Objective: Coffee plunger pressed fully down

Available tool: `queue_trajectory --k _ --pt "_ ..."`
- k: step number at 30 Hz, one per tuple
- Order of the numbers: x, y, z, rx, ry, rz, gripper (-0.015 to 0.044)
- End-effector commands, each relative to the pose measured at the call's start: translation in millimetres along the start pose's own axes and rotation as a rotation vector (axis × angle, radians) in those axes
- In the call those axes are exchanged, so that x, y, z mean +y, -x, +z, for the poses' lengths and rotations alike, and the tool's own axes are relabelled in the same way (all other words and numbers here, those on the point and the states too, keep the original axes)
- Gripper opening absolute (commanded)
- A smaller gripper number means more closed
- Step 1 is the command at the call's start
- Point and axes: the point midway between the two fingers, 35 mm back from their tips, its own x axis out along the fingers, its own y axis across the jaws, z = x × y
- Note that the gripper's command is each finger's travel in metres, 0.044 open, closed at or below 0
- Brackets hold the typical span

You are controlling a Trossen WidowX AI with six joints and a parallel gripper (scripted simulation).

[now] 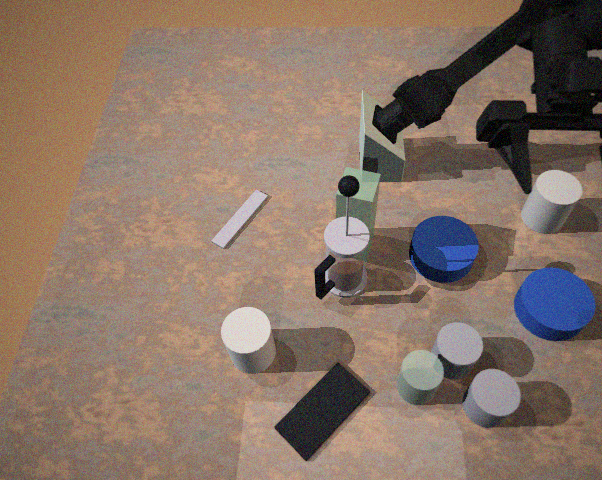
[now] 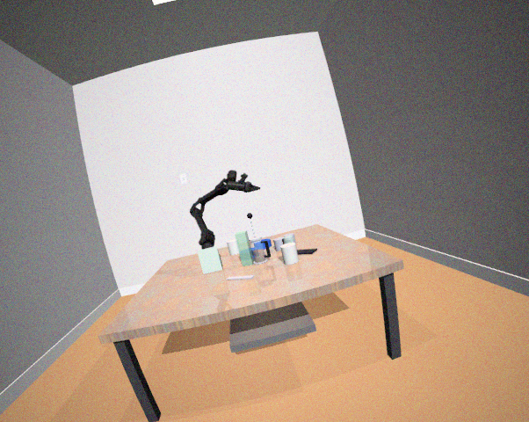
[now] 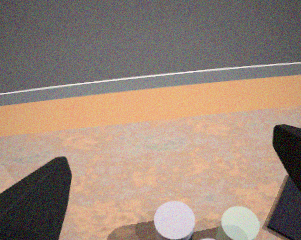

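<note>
1. The coffee press (image 1: 345, 271) stands upright on the table (image 2: 273, 290), long axis vertical, near the middle of the clutter.
2. Its plunger rod rises straight up from the pale lid (image 1: 346, 236), fully raised, with the black knob (image 1: 348, 185) at the top, well above the lid.
3. The black handle (image 1: 323, 276) of the press points away from the blue discs, toward the side where the white strip lies.
4. A tall green box (image 1: 357, 201) stands just behind the press, touching or nearly so; cannot tell which. A second green box (image 1: 380, 149) stands further back, near the arm's base.
5. The gripper (image 1: 567, 167) hangs high in the air, well off to the side of the press, above the white cylinder (image 1: 550, 201).
6. Its fingers (image 1: 518, 160) are spread almost fully wide, with nothing between them and touching nothing.
7. In the exterior view the gripper (image 2: 252, 186) is up above the knob (image 2: 249, 215) level and apart from it.
8. The wrist view looks down past both fingertips onto two grey cylinders (image 3: 174, 220) and a green cylinder (image 3: 240, 224).
9. Beside the press: two blue discs (image 1: 444, 248), the nearer one just beside it, the other (image 1: 553, 302) further out.
10. In front of the press: a white cylinder (image 1: 247, 338), a black flat slab (image 1: 322, 409), and the cluster of three small cylinders (image 1: 459, 345).
11. A white flat strip (image 1: 239, 218) lies on the handle side of the press, well apart.
</note>
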Motion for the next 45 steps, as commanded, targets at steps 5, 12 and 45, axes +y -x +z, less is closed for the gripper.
queue_trajectory --k 5,12,45 --pt "-127.1 36.3 -36.7 0.136 -0.025 -0.177 0.044" --pt "-211.3 98.6 -84.5 0.189 -0.11 -0.223 0.044" --pt "-229.0 68.7 -155.7 0.185 -0.135 -0.232 0.044"
